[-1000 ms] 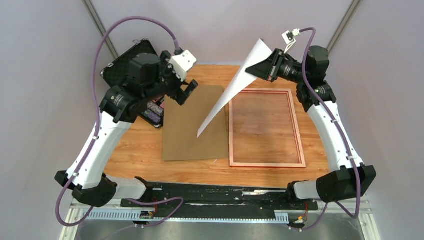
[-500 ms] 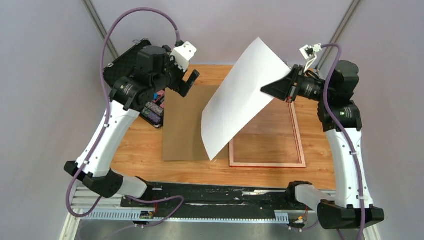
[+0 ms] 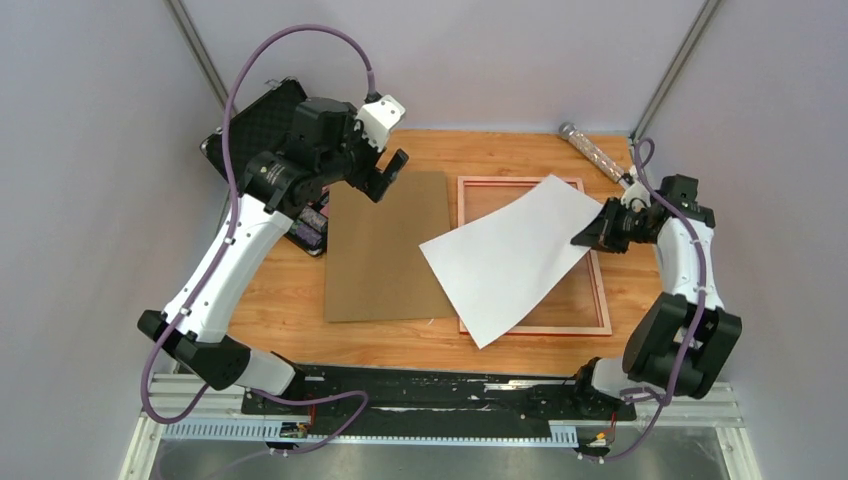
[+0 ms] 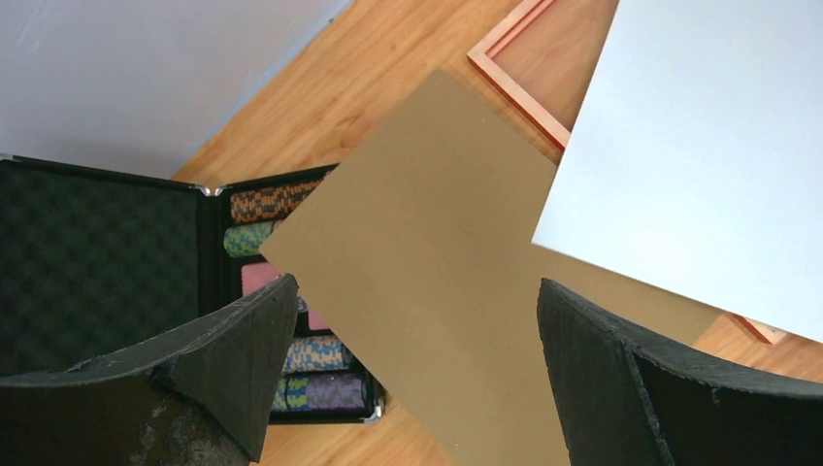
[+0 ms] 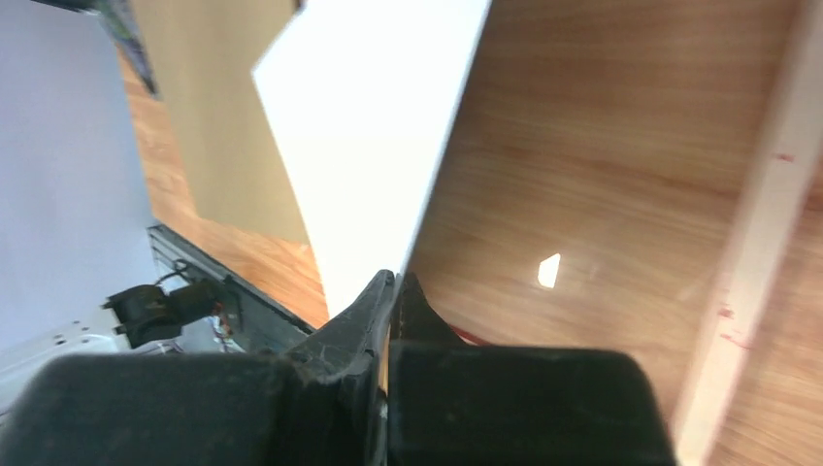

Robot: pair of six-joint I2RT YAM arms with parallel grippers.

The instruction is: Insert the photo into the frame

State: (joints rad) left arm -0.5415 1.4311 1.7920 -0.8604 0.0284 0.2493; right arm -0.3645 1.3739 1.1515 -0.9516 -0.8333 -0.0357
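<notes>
Pale grey walls close in a wooden tabletop [image 3: 280,300]. On its right half the frame [image 3: 565,329] lies flat, copper face up. The photo [image 3: 510,260] is held above it with its white back up, turned askew. Its left corner sticks out past the frame's left rail over the brown backing board [image 3: 385,250], and its near corner pokes past the near rail. So the print is over the frame but not seated in the opening. The backing board lies flat just left of the frame, with neither arm touching it. A black foam-lined case [image 3: 255,120] stands open at the far left corner. The right claw [image 3: 584,235] is pinched tight on the photo's right edge, low over the frame's right rail. The left claw [image 3: 385,177] hangs spread wide above the backing board's far edge, holding nothing. By my reading, the job is about half done: the photo wants turning until its sides match the 4 rails, then lowering in and letting go.
</notes>
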